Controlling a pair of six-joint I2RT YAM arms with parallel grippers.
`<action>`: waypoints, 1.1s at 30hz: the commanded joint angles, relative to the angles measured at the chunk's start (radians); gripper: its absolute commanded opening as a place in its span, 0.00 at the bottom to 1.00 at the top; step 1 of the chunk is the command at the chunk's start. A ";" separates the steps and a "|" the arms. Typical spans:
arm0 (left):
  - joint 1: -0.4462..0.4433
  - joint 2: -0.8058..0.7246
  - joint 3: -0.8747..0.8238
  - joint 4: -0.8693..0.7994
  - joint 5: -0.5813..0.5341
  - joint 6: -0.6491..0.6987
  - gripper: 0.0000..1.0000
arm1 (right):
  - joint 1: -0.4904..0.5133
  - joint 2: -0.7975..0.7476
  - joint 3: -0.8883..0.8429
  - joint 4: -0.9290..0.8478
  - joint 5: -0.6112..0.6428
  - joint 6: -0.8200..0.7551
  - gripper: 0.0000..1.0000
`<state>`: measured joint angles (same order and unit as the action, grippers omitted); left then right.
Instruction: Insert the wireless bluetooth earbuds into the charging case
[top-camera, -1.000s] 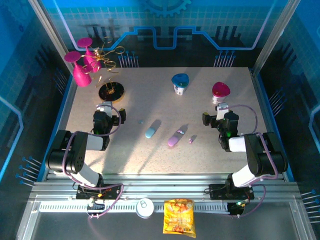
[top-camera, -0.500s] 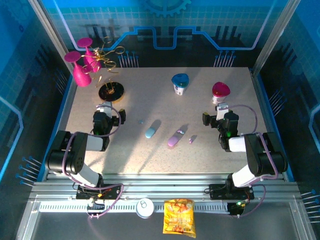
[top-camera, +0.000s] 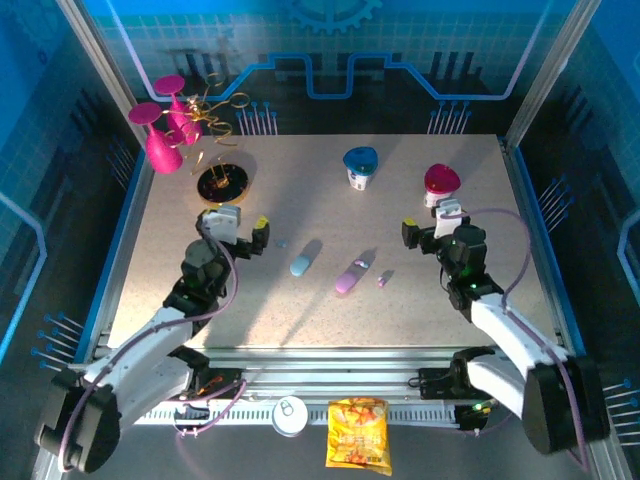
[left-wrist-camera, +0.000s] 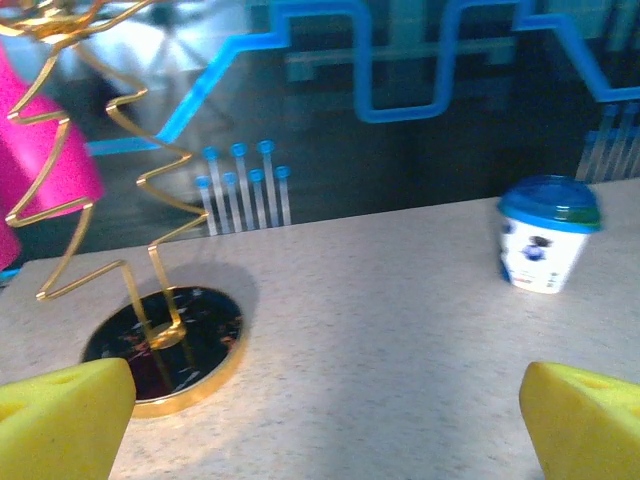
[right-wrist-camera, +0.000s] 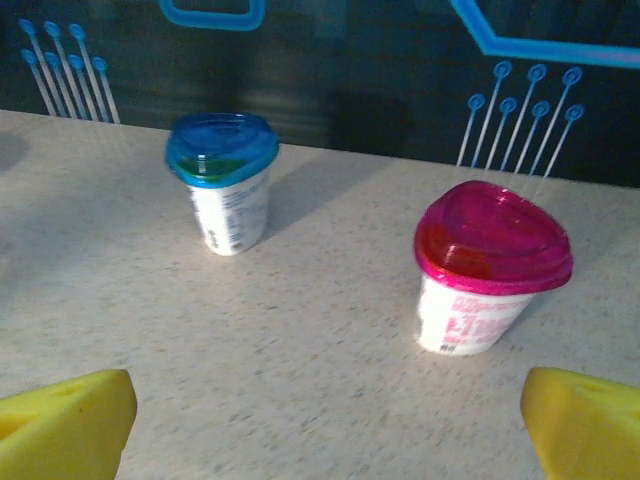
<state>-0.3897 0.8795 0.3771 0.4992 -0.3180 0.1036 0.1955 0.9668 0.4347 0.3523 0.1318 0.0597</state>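
A tiny pale blue earbud (top-camera: 281, 242) lies on the speckled table (top-camera: 330, 320), just left of the pill-shaped blue charging case (top-camera: 301, 265). The lilac case (top-camera: 347, 281) lies mid-table with a tiny lilac earbud (top-camera: 382, 281) to its right. A small pale piece (top-camera: 361, 263) sits at its upper end. My left gripper (top-camera: 240, 230) (left-wrist-camera: 320, 425) hovers open left of the blue earbud, with bare table between its yellow pads (left-wrist-camera: 60, 420). My right gripper (top-camera: 428, 228) (right-wrist-camera: 325, 425) is open too, right of the lilac earbud, its pads (right-wrist-camera: 585, 425) wide apart.
A gold zigzag stand on a black disc (top-camera: 222, 182) (left-wrist-camera: 165, 345) and magenta cones (top-camera: 163, 150) stand at the back left. A blue-lidded cup (top-camera: 360, 167) (right-wrist-camera: 222, 185) and a pink-lidded cup (top-camera: 440, 185) (right-wrist-camera: 490, 265) stand at the back. A can (top-camera: 290, 415) and a snack bag (top-camera: 358, 435) lie on the front rail.
Both arms have unfolded from their tucked pose and now stretch forward. The left gripper has shifted a little right, toward the blue earbud. Both grippers stay open.
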 joint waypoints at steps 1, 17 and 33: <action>-0.089 -0.041 0.023 -0.167 -0.008 -0.027 0.99 | 0.043 -0.118 0.060 -0.361 -0.001 0.128 1.00; -0.540 0.308 0.006 0.135 0.043 -0.115 0.99 | 0.158 -0.437 -0.031 -0.638 -0.118 0.383 1.00; -0.454 0.833 0.087 0.458 0.252 -0.209 0.95 | 0.170 -0.336 -0.010 -0.596 -0.152 0.358 1.00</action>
<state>-0.8761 1.6829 0.4446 0.8452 -0.1234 -0.0799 0.3489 0.6262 0.4076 -0.2729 -0.0086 0.4152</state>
